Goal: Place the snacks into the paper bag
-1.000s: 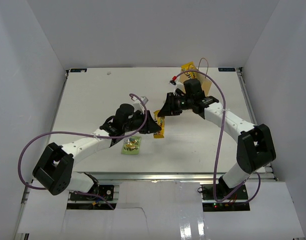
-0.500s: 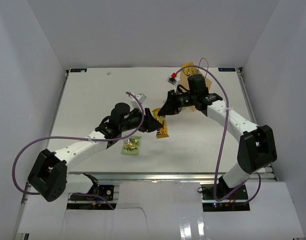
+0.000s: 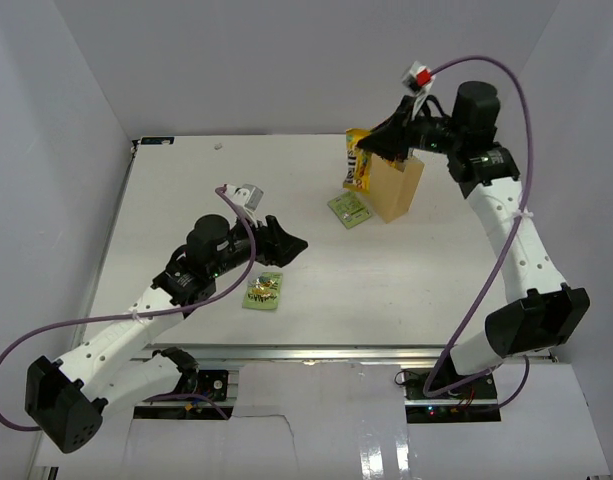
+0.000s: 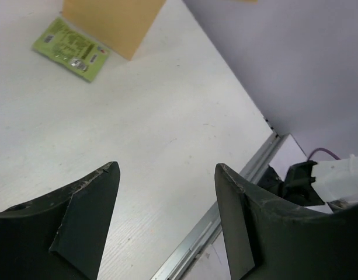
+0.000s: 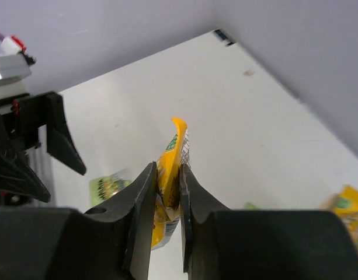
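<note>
Up at the far right of the tabletop (image 3: pixel 186 190), the right gripper (image 3: pixel 374 148) hangs beside the mouth of the paper bag (image 3: pixel 398 188). Its fingers are pinched narrow on a yellow candy pack (image 3: pixel 357 162), which dangles edge-down by the bag's upper left corner. The pack looks to be outside the opening rather than over it, though the overhead view leaves that unsure.

To do this step well, I would carry the pack rightward until its lower edge sits squarely above the mouth. Then lower it so that edge passes inside the rim, and only then let the fingers part. Releasing from where it hangs risks the pack sliding down the outer wall or tipping the light bag.

On the tabletop, the far green pack (image 3: pixel 349 208) lies just beside the bag's foot. The near green pack (image 3: pixel 264 290) lies close to the left gripper (image 3: pixel 286 243), which stands wide and empty, well above the surface, and seems well placed to pick it next.
</note>
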Robot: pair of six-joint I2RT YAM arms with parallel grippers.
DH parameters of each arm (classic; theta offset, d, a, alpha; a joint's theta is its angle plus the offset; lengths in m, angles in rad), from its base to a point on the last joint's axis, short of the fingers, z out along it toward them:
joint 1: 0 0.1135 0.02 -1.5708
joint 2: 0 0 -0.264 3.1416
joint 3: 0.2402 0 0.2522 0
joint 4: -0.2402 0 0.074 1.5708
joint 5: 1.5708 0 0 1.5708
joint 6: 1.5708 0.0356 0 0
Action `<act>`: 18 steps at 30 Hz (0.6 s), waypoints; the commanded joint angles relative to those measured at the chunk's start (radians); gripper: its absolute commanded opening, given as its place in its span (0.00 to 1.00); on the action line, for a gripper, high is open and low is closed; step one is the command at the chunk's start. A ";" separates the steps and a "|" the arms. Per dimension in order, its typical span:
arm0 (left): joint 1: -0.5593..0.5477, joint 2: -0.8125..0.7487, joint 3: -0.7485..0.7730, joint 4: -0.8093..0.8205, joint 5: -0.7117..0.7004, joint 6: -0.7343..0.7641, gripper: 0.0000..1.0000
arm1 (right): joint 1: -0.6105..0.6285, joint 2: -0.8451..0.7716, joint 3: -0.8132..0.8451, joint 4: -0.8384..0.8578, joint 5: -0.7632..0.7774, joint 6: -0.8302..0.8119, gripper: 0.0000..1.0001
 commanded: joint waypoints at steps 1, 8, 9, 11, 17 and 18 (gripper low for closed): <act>0.004 -0.035 -0.006 -0.169 -0.179 0.025 0.77 | -0.106 0.003 0.173 0.018 0.026 -0.053 0.08; 0.005 -0.082 -0.070 -0.251 -0.246 -0.017 0.78 | -0.246 0.061 0.298 0.020 0.124 -0.138 0.08; 0.005 -0.087 -0.077 -0.251 -0.246 -0.026 0.78 | -0.250 0.067 0.310 0.020 0.141 -0.152 0.08; 0.005 -0.101 -0.095 -0.251 -0.281 -0.035 0.78 | -0.250 0.093 0.321 0.021 0.178 -0.178 0.08; 0.005 -0.125 -0.127 -0.269 -0.315 -0.066 0.79 | -0.250 0.175 0.321 0.063 0.241 -0.200 0.08; 0.005 -0.131 -0.132 -0.276 -0.318 -0.070 0.78 | -0.250 0.186 0.320 0.066 0.255 -0.220 0.08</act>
